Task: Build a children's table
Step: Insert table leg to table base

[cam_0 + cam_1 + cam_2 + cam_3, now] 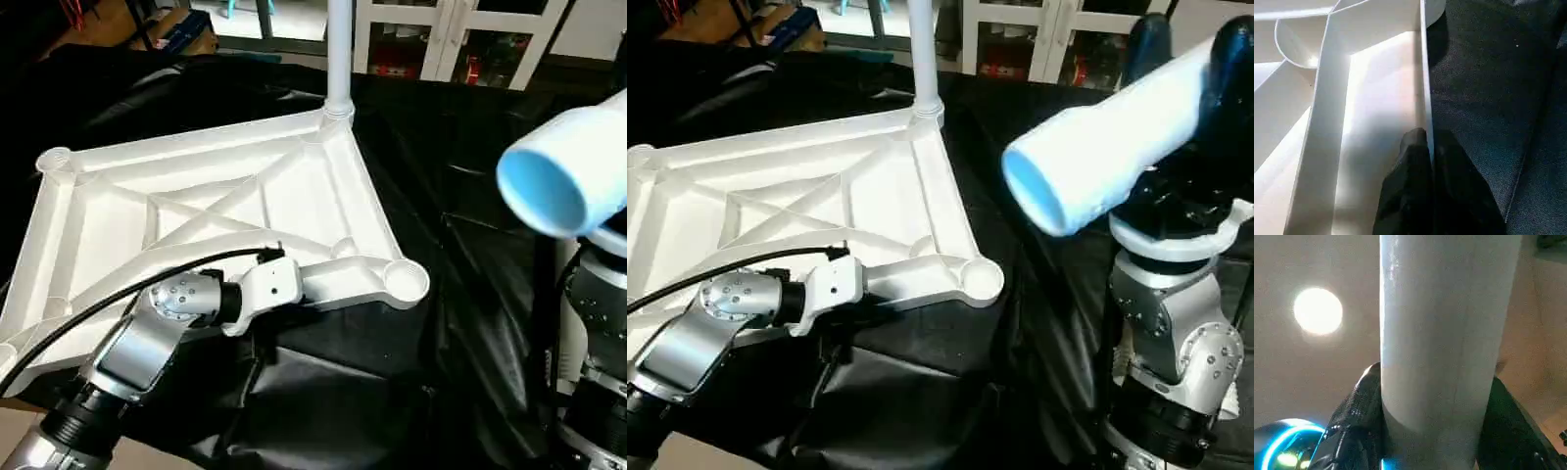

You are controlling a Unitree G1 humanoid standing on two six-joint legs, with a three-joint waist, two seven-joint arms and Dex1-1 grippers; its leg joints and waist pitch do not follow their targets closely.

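Note:
The white tabletop lies ribbed side up on the black-draped work table. One white tube leg stands upright in its far corner socket. The near right corner socket has no leg in it. My left gripper is shut on the tabletop's near rim, with one finger inside the wall and the other outside. My right gripper is shut on a second white leg. It holds that leg above the cloth to the right of the tabletop, open end toward my head.
Wrinkled black cloth covers the work table around the tabletop. A white glass-door cabinet stands behind the table. A black cable runs along my left forearm. A pale surface shows at the near left corner.

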